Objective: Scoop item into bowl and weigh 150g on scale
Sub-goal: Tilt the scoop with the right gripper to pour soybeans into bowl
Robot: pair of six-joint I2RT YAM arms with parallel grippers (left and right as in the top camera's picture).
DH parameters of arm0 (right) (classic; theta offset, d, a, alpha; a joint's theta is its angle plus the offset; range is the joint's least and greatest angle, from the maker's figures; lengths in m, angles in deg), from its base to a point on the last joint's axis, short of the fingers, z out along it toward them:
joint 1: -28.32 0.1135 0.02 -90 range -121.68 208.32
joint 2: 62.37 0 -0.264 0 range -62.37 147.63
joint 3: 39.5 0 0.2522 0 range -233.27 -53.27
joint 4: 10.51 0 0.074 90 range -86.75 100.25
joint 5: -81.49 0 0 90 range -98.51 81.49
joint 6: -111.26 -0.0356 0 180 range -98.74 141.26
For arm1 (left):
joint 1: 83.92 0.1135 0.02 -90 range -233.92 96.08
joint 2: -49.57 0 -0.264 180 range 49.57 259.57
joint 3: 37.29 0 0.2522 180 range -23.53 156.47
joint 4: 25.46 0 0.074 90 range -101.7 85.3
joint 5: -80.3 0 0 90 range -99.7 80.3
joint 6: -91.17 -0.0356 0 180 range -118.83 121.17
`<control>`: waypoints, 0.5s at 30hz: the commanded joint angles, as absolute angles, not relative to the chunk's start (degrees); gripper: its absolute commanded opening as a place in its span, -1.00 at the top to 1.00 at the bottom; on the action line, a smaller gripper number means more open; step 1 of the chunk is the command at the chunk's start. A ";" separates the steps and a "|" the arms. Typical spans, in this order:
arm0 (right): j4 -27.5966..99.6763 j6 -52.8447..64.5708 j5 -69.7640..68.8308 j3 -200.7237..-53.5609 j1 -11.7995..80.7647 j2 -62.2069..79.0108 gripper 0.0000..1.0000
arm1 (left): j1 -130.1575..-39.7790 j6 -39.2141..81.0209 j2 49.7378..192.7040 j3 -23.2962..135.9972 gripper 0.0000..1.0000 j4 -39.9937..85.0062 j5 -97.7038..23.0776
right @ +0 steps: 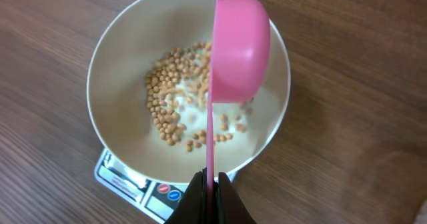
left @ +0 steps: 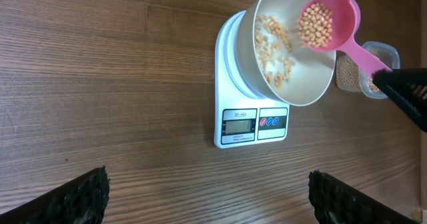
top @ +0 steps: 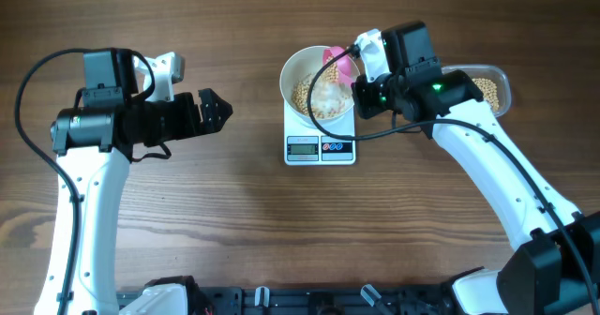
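A white bowl (top: 287, 79) stands on the white scale (top: 320, 147), with a thin layer of tan beans (right: 167, 97) in its bottom. My right gripper (right: 210, 191) is shut on the thin handle of a pink scoop (right: 240, 44). The scoop (left: 323, 21) hangs over the bowl's (left: 313, 84) far rim, tipped sideways, and is full of beans (left: 315, 25). My left gripper (left: 208, 197) is open and holds nothing. It hovers over bare wood well left of the scale (left: 253, 124).
A clear plastic tub (top: 492, 88) holding more beans sits right of the scale, partly under my right arm. Dark wooden tabletop (top: 234, 221) lies all around. The scale's display and buttons face the table's near edge.
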State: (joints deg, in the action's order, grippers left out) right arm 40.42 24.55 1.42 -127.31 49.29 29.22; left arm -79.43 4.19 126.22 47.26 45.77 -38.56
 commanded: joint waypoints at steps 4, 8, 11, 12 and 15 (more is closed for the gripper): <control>40.31 29.69 -3.06 -128.44 51.04 27.84 0.91 | -79.58 3.06 126.08 48.33 -1.00 45.79 -39.65; 39.72 33.25 -10.36 -128.44 54.45 27.76 0.91 | -79.58 3.06 126.08 48.33 -1.00 45.77 -39.65; 38.87 35.57 -16.02 -128.49 56.74 27.71 0.91 | -79.58 3.06 126.08 48.33 -1.00 45.77 -39.65; 38.76 36.55 -18.42 -128.62 57.75 27.71 0.91 | -79.58 3.06 126.08 48.33 -1.00 45.77 -39.65; 38.28 38.74 -23.36 -129.38 60.02 27.71 0.91 | -79.58 3.06 126.08 48.33 -1.00 45.79 -39.65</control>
